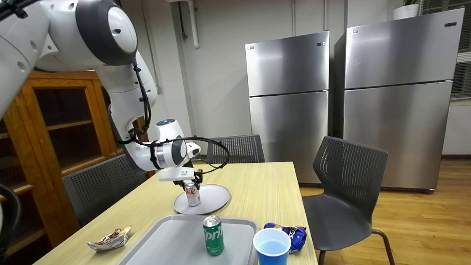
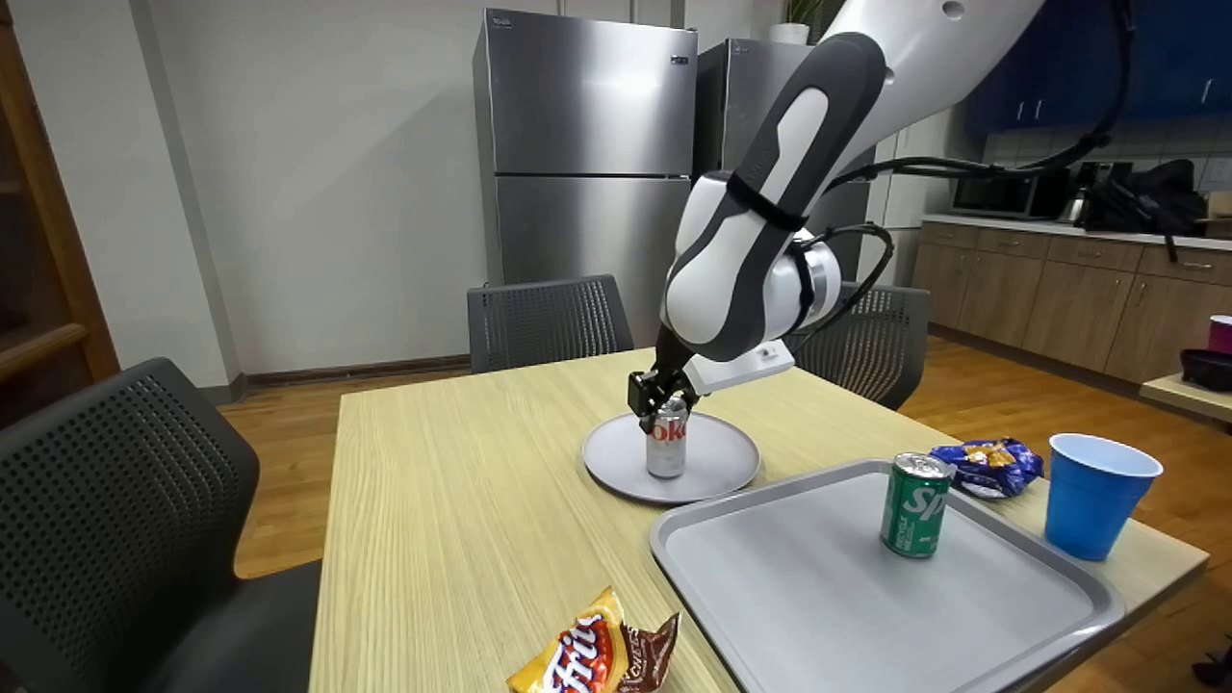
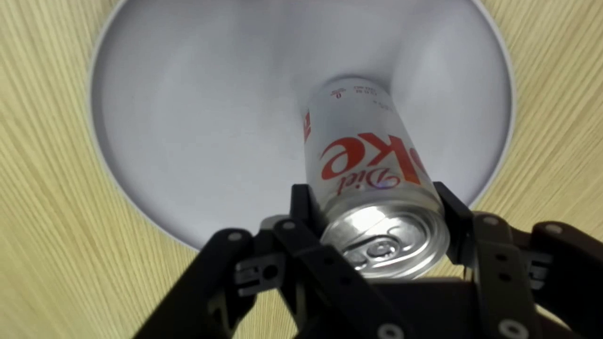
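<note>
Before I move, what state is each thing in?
Silver can, upright on the plate, gripped near its top
Gripper, closed on the silver can
Plate, flat on the table
Green can, upright on the tray
Tray, flat on the table
Cup, upright
Yellow bag, crumpled
Blue bag, crumpled
Fridges, doors shut
Kitchen cupboards, shut
</note>
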Robot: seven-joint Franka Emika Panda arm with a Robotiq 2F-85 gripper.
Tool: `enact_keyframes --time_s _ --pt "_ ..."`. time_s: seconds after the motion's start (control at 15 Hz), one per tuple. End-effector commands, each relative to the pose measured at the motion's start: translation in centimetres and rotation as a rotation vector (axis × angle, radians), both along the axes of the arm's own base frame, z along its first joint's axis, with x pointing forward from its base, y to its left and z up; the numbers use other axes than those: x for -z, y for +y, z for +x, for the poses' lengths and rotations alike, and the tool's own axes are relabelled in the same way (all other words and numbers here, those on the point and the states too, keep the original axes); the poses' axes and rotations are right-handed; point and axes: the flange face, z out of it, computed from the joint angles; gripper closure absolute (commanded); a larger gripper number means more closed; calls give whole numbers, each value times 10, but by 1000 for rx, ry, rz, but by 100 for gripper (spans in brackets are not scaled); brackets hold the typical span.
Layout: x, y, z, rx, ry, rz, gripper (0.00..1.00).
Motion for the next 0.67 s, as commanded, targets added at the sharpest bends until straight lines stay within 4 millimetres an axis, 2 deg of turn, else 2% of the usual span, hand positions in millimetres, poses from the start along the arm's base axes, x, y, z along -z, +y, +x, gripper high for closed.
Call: enact_keyframes --time_s 0.0,0.33,0.6 --pt "-28 -5 2 -2 -25 -12 62" --pt "-51 -16 0 16 -58 -8 62" --pt "-68 -23 -13 31 -70 1 62"
